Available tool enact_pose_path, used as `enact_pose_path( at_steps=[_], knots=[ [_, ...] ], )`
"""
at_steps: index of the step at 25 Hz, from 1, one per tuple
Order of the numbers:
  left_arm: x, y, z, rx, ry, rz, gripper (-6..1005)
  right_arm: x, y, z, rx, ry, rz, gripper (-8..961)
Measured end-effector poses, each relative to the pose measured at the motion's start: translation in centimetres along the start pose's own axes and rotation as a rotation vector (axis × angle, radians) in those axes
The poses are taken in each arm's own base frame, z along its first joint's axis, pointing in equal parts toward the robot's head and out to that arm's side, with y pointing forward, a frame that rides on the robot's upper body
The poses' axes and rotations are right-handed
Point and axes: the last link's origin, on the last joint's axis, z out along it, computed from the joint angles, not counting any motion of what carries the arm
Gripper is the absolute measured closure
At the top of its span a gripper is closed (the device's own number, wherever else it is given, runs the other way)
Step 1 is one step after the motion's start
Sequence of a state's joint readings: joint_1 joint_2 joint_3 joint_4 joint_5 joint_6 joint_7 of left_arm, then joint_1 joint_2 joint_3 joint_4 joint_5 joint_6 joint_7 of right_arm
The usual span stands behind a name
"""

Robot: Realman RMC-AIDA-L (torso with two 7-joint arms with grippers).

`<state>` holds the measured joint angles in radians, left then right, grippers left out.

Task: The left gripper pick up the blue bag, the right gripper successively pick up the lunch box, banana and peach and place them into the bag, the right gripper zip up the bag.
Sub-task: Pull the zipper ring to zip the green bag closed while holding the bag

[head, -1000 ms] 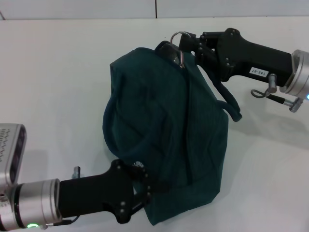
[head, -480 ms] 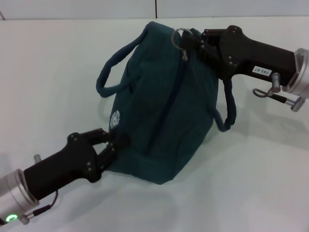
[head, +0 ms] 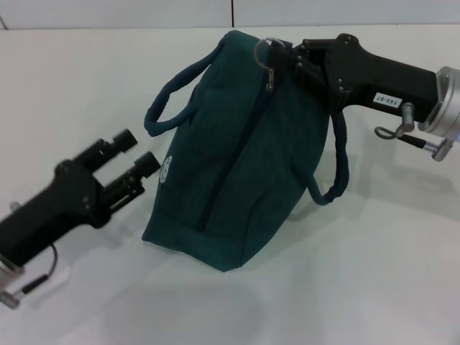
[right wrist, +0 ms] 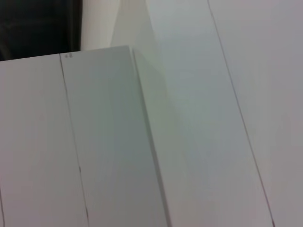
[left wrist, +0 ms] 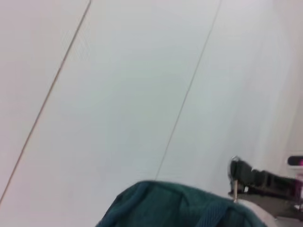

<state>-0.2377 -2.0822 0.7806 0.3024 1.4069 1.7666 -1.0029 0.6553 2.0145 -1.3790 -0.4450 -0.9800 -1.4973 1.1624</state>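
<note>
- The left gripper (head: 136, 159) is seen toward the left edge of the bench (head: 79, 79), well above the surface, with its arm reaching in from the near left corner.
- Its jaws are spread apart and hold nothing; the fingertips (head: 126, 138) are pointed at the bag and are moving just beside its left face, with no contact visible.
- The blue bag (head: 230, 158) is stood upright near the middle of the bench, toward the far edge, leaning slightly to the left at its base.
- Its zip is seen run up the near face to the top, and a round white logo (head: 167, 171) is shown on the left face.
- One loop handle (head: 172, 93) is arched out to the left; the other handle (head: 336, 162) is hung down the right side.
- The metal ring pull (head: 269, 61) is seen at the top of the bag.
- The right gripper (head: 291, 59) is reached in from the right edge of the bench, and its jaws are closed on the ring pull at the top of the bag.
- In the left wrist view the bag's top (left wrist: 180, 208) and the right gripper (left wrist: 246, 175) are shown against the white wall panels.
</note>
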Motion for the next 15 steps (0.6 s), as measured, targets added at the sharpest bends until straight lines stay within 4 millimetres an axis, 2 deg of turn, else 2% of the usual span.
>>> enact_pose_path(
  at_steps=[5, 8, 12, 13, 15],
  knots=[
    [4.0, -1.3, 0.9, -0.097, -0.095, 0.012, 395, 0.0, -0.1, 0.0, 0.008, 0.001, 0.002, 920],
    [7.8, -1.8, 2.3, -0.143, -0.213, 0.019, 340, -0.1, -0.2, 0.3, 0.007, 0.001, -0.001, 919],
    [12.5, -1.4, 4.6, -0.132, -0.403, 0.044, 302, -0.3, -0.3, 0.7, 0.005, 0.001, -0.004, 919],
    [14.5, -0.8, 5.8, -0.106, -0.478, 0.056, 302, -0.3, -0.3, 0.8, 0.006, 0.002, -0.005, 919],
    [15.6, -0.3, 6.8, -0.08, -0.534, 0.047, 302, -0.3, -0.4, 0.9, 0.009, 0.004, -0.005, 918]
  ],
)
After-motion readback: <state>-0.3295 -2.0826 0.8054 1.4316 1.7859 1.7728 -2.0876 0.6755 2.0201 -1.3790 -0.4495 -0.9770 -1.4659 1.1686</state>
